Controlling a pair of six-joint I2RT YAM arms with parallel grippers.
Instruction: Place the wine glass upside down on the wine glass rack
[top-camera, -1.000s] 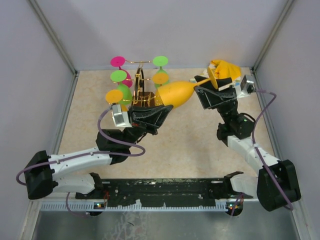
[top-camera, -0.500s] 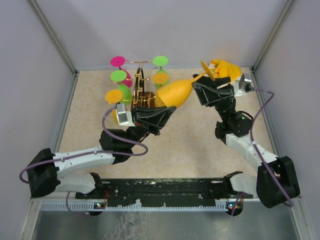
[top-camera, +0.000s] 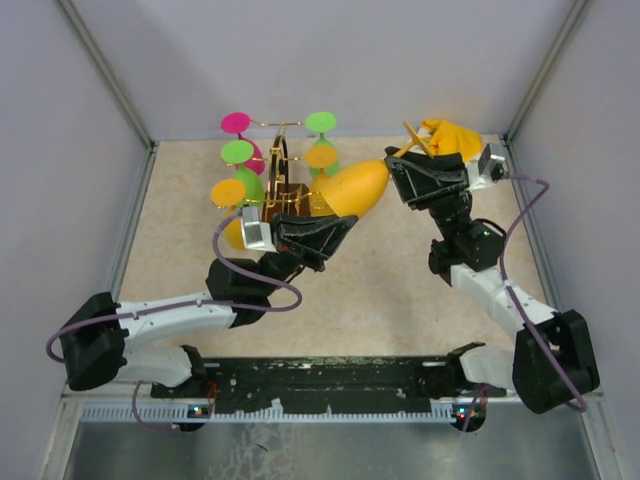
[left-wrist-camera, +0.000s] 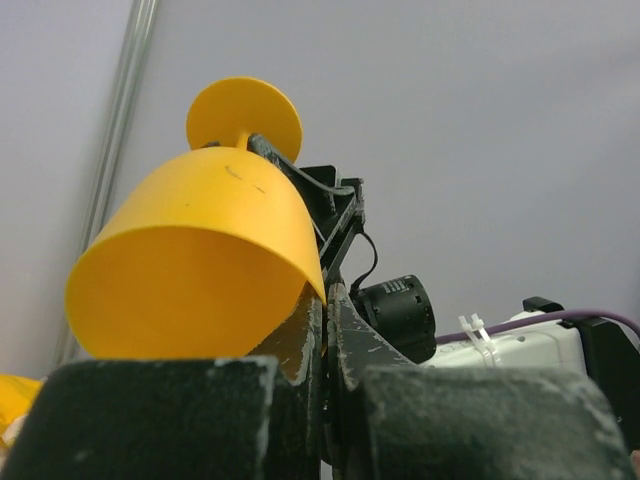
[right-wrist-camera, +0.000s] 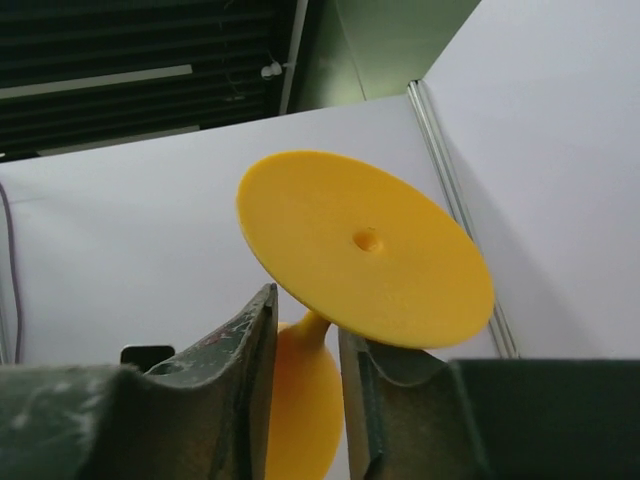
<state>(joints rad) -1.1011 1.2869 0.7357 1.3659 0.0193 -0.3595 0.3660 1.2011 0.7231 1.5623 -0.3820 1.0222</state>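
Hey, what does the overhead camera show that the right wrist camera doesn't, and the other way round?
Only the top view shows the wine glass rack with pink, green and orange glasses hung on it, and the left gripper holding the yellow wine glass by its bowl. Only the right wrist view shows the foot's underside with its centre dimple, and the stem running between the fingers. Both show that glass and the right gripper at its stem.
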